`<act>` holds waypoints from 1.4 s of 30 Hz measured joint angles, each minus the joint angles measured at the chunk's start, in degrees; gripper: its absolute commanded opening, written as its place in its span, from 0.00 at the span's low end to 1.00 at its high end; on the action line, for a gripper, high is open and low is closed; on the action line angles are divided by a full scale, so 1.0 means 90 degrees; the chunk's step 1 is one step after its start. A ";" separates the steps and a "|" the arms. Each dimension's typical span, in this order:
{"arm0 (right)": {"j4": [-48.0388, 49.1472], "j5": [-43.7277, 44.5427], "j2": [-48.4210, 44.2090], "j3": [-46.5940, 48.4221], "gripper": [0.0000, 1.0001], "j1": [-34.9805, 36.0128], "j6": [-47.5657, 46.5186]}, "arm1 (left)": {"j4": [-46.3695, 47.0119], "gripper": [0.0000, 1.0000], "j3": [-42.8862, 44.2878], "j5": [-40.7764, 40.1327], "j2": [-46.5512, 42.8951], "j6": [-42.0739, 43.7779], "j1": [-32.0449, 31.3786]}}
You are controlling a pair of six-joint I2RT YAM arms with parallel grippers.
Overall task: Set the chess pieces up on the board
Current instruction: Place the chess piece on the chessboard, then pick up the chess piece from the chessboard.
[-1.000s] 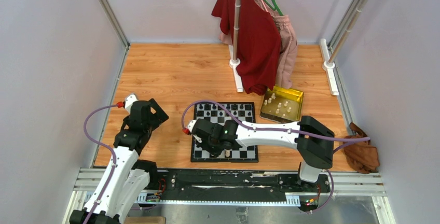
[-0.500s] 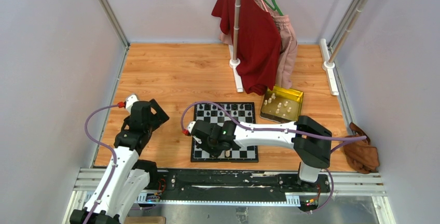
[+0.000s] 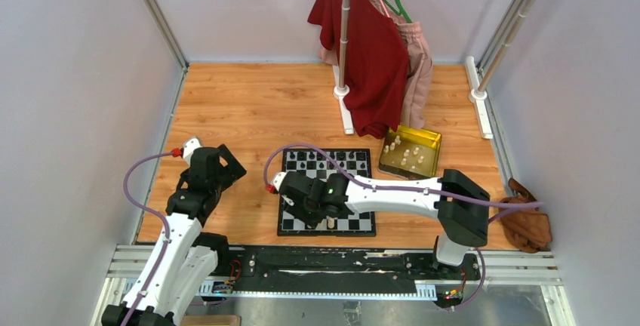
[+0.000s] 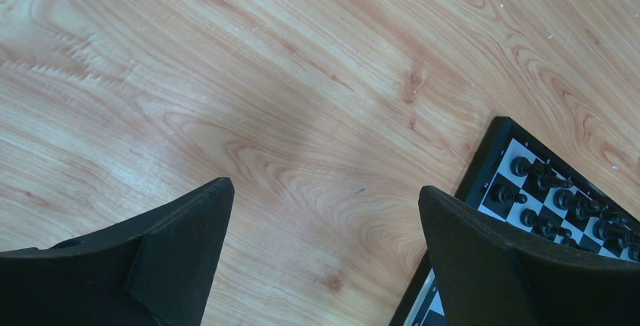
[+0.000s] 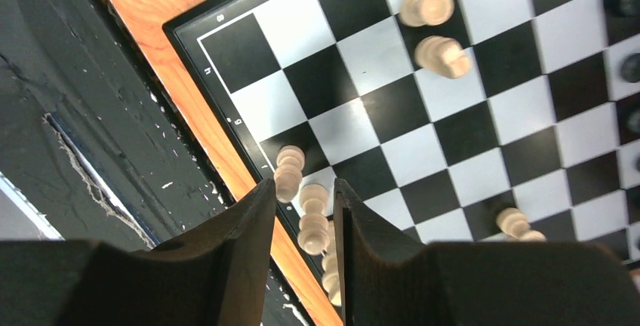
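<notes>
The black-and-white chessboard (image 3: pixel 364 225) lies at the near middle of the wooden table. Black chessmen (image 3: pixel 324 161) fill its far rows. My right gripper (image 3: pixel 320 211) hangs over the board's near edge. In the right wrist view its jaws (image 5: pixel 305 184) stand a narrow gap apart astride an upright cream piece (image 5: pixel 313 216); a slit shows on the piece's left side. Other cream pieces (image 5: pixel 443 56) stand on the board (image 5: pixel 423 152), one (image 5: pixel 289 171) right beside the straddled one. My left gripper (image 3: pixel 216 166) is open and empty over bare wood left of the board (image 4: pixel 489 161).
A shiny gold tin (image 3: pixel 435 139) with several cream pieces (image 3: pixel 407 155) sits right of the board's far corner. A clothes rack with a red garment (image 3: pixel 370 54) stands behind it. A brown cloth (image 3: pixel 528 224) lies at the right edge. The black base rail (image 3: pixel 302 259) runs just below the board.
The right arm's elbow has shifted slightly to the right; its gripper stays over the board's near edge. The left arm has not moved.
</notes>
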 measured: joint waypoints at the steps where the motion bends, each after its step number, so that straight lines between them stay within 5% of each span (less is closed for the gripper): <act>1: -0.0002 0.0085 -0.0070 0.0022 0.39 0.0000 -0.0007 | 0.0000 1.00 0.0000 0.0000 0.0000 0.0000 0.0000; 8: -0.0019 0.0631 -0.0750 0.0073 0.39 -0.0216 -0.0073 | 0.0002 1.00 0.0000 0.0012 0.0000 0.0000 0.0000; 21: 0.0078 0.1010 -0.1253 -0.0593 0.40 -0.1911 -0.0070 | 0.0097 1.00 0.0000 0.0095 0.0102 0.0000 0.0000; 42: 0.0413 0.0580 -0.0945 -0.1095 0.40 -0.2234 -0.0017 | 0.0189 1.00 0.0000 0.0146 0.0253 0.0000 0.0000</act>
